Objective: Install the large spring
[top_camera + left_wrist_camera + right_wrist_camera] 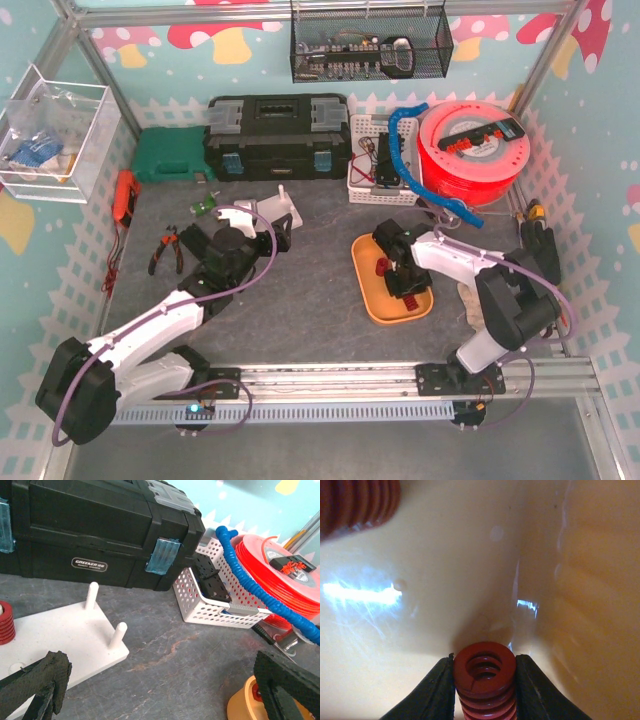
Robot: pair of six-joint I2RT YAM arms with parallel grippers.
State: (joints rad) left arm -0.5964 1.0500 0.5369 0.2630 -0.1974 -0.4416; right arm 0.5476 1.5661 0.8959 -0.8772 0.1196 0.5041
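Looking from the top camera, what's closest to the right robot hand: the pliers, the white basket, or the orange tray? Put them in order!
From the right gripper, gripping a red spring:
1. Orange tray: right underneath it.
2. White basket: behind it, toward the back wall.
3. Pliers: far across on the left side.

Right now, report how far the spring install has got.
Done: one seated spring is on the white peg board. In hand: the right claw is closed on a red spring down in the orange tray. Still to do: carry it over and seat it on a bare peg; the left claw hangs open by the board.
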